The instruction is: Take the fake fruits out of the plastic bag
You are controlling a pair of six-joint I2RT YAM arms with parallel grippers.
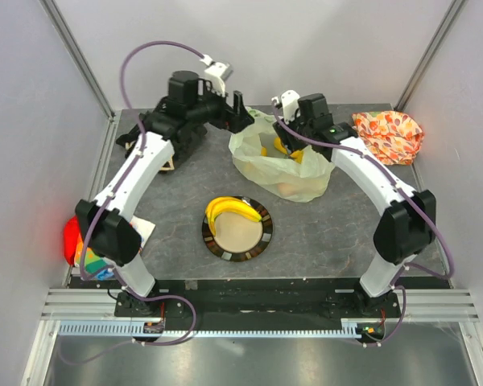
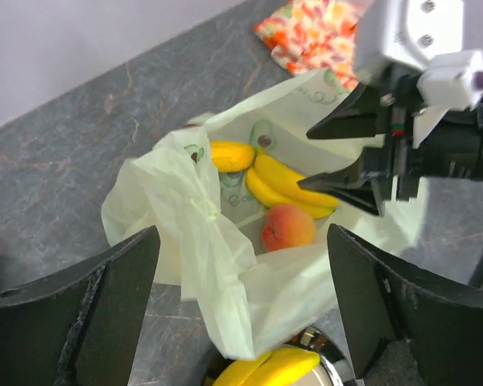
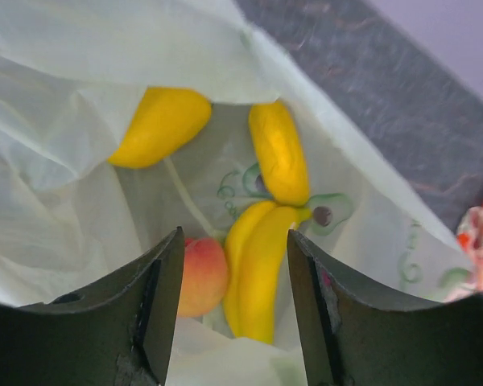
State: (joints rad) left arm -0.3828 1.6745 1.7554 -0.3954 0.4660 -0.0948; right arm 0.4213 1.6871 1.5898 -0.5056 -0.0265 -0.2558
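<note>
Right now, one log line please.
right gripper open above banana bunch in plastic bag | left gripper open, empty | peach bagged | second banana bunch on plate

We find the left arm [image 1: 137, 170] and right arm [image 1: 369, 178] alike: white shell links, black joint housings, a purple cable [image 1: 137, 60] on each. The right end effector [image 2: 338, 154] has tapering black fingers under a white block with two screws [image 2: 425, 39] (a green light dots its wrist). The left end effector [image 2: 241, 305] has broad matte-black fingers.
</note>
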